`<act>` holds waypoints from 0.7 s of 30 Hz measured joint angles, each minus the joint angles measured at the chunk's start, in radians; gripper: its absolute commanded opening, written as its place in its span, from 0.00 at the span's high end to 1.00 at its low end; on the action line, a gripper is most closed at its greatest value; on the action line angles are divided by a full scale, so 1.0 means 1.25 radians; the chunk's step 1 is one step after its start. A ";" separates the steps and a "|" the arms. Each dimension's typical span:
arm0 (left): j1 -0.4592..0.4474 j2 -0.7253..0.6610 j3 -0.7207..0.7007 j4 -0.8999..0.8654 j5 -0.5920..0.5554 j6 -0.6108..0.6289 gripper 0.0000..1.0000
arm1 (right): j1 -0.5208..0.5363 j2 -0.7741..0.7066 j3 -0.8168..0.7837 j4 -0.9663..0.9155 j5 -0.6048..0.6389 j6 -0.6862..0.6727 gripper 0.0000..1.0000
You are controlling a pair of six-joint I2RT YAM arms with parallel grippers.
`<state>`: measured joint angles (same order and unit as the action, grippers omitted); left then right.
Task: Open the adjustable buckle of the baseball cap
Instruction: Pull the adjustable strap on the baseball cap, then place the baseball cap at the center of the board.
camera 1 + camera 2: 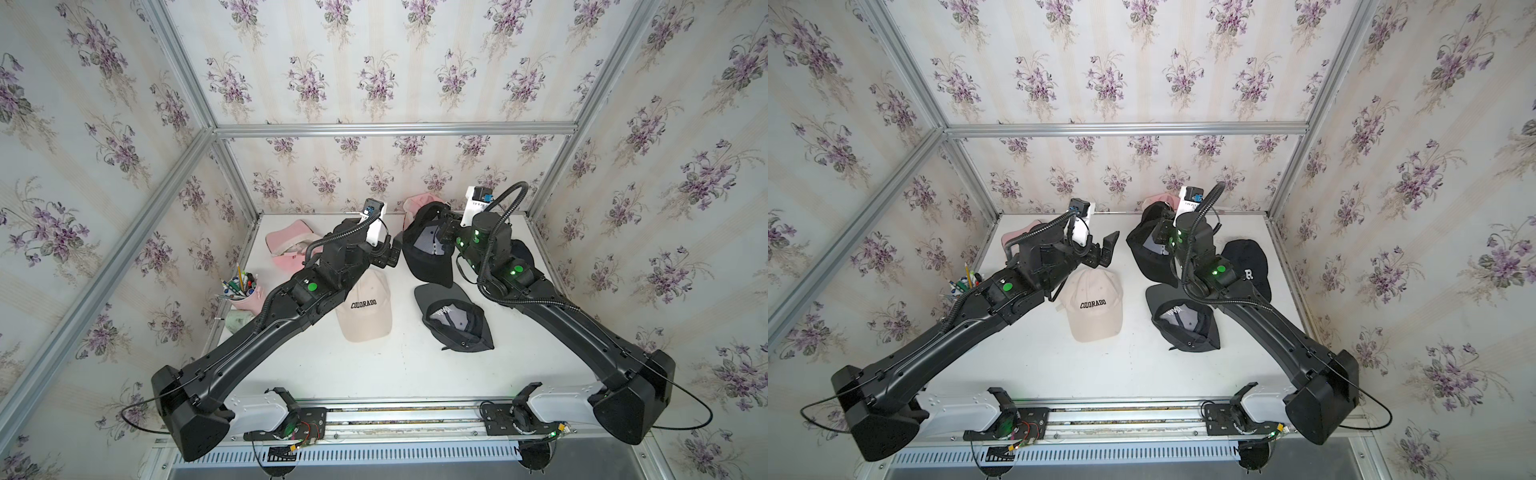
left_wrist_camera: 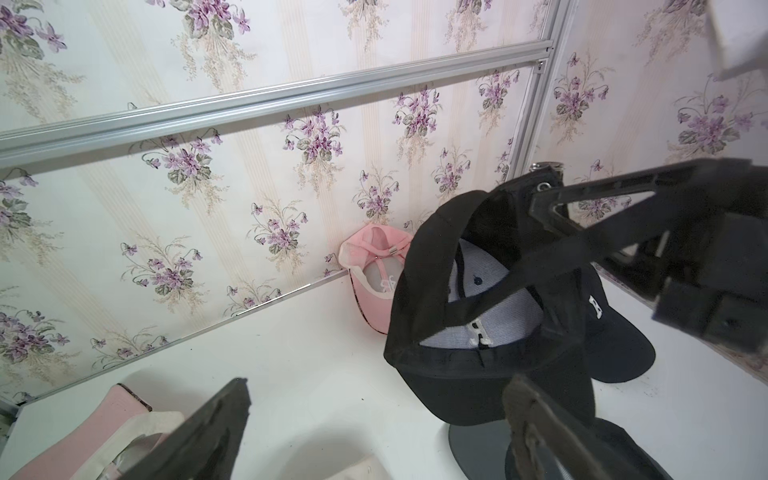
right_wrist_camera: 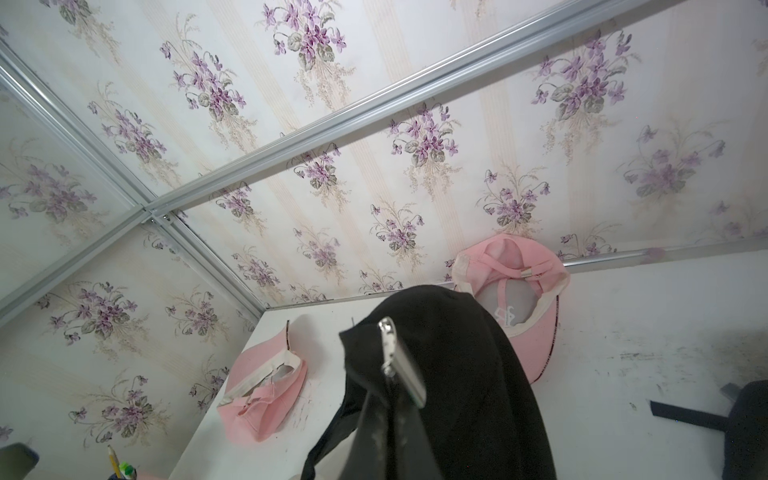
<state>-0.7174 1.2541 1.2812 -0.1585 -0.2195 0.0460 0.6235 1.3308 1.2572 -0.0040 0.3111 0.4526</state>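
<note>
Black cap point(image 2: 457, 374) pinched at strap by right tool point(image 2: 542, 203).

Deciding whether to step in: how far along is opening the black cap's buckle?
Done: black cap hangs from the shut right gripper by its strap. In hand: the metal buckle sits at that grip; left gripper open, apart. Left: I cannot tell whether it is released.

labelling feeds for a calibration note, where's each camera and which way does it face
Top views: high over arm bases, looking down at the table; both arms whole, left gripper open.
Left wrist: on left arm, facing the black cap; own fingers at the edges, right gripper too.
Right wrist: on right arm, facing the back wall; own gripper shut by the buckle.
Shared: both wrist views show the black cap and rear pink cap.
</note>
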 measured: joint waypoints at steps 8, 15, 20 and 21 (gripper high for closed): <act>-0.045 -0.010 -0.088 0.052 0.126 0.013 0.11 | 0.023 0.011 0.030 -0.007 0.040 0.075 1.00; -0.092 0.050 -0.127 0.132 0.175 -0.008 0.15 | 0.050 0.020 0.051 -0.008 0.091 0.125 1.00; -0.106 0.107 -0.133 0.205 0.166 -0.030 0.19 | 0.082 0.025 0.055 -0.013 0.164 0.160 1.00; -0.108 0.114 -0.138 0.225 0.160 -0.036 0.19 | 0.088 0.025 0.056 -0.013 0.178 0.162 1.00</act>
<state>-0.8520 1.3972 1.1088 0.1230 -0.0193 0.0013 0.7334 1.3624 1.3277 -0.0208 0.5339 0.6556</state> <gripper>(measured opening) 0.809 0.049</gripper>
